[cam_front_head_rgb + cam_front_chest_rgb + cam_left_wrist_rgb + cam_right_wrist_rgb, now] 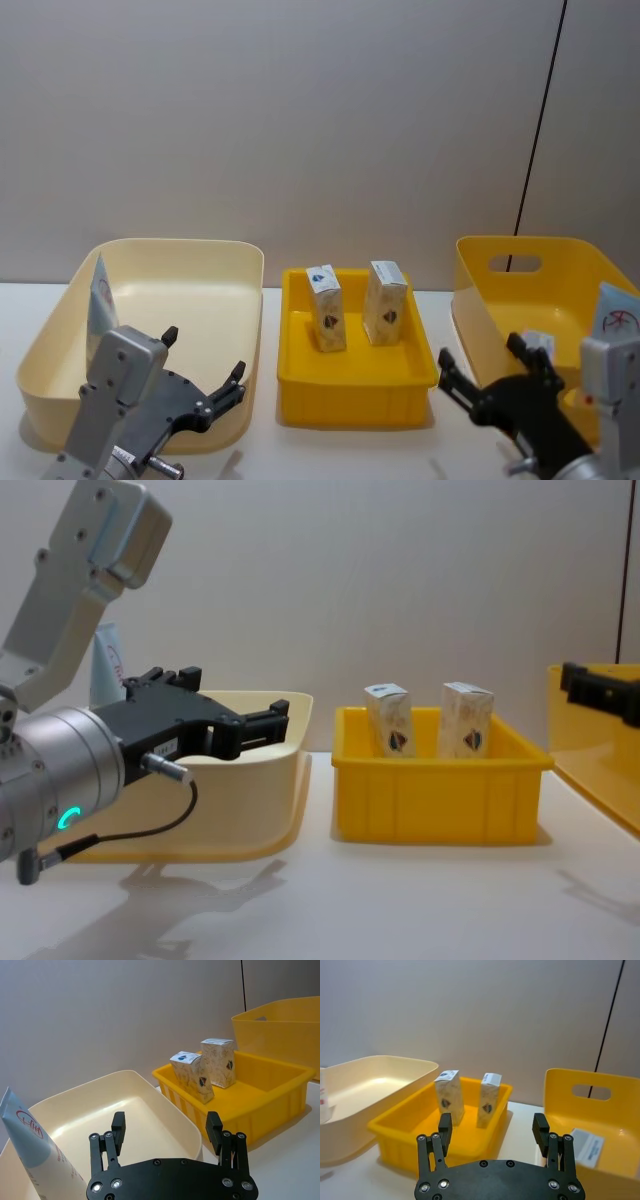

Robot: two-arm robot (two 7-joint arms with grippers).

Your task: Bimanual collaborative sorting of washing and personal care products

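A plain grey wall stands behind the white desk (pixel 350 450), where two small cartons (pixel 327 308) stand upright in the middle yellow bin (pixel 355 390), one tube (pixel 101 300) leans in the cream bin (pixel 150 270) and another tube (pixel 615 315) in the big yellow bin (pixel 520 300). My left pincer (pixel 205 385) and my right pincer (pixel 485 372) both hang wide open and empty, low before the bins. To take a carton well, I think I should come from above, close on its narrow sides and lift straight, so its neighbour does not fall.

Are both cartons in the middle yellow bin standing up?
Both stand, but the left carton tilts; the right carton is upright in the yellow bin.
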